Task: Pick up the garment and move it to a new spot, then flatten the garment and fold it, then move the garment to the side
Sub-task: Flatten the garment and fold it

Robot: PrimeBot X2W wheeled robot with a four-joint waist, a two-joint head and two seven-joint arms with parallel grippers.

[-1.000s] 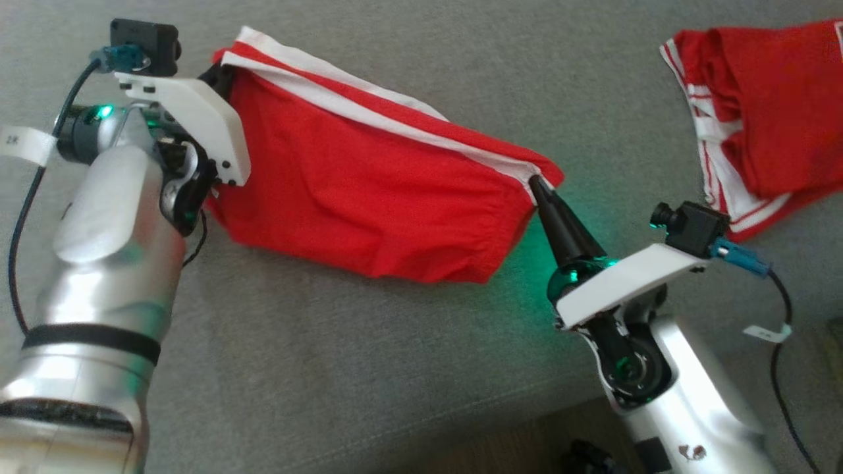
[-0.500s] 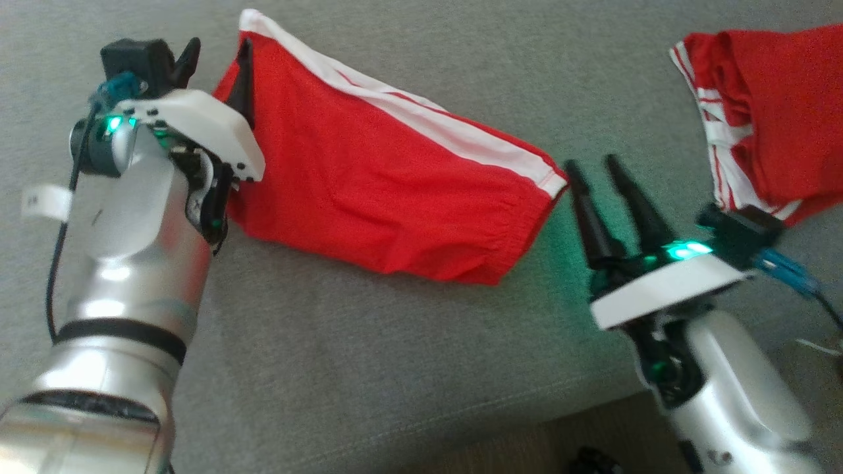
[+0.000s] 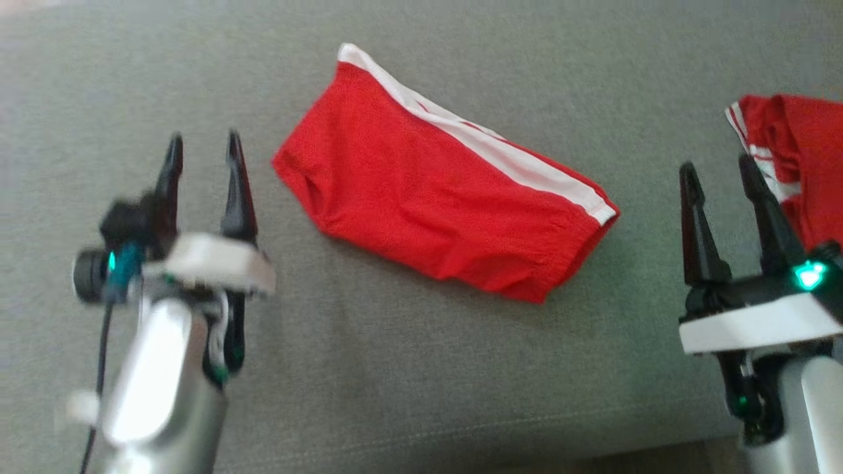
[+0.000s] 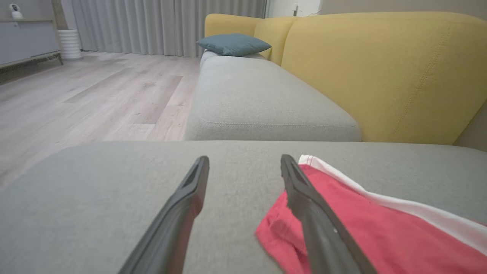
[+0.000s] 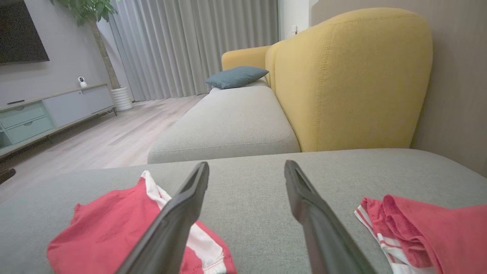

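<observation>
Red shorts [image 3: 428, 197] with a white stripe lie flat, apparently doubled over, on the grey seat cushion [image 3: 408, 368], between my two claws. I judge the cloth light, limp and not fragile; lifted by one point, it will likely sag and unfold. Recommended hold: pinch both short ends through all layers. My left claw [image 3: 204, 141] is open and empty, near the left end. My right claw [image 3: 716, 164] is open and empty, clear of the striped right corner.
</observation>
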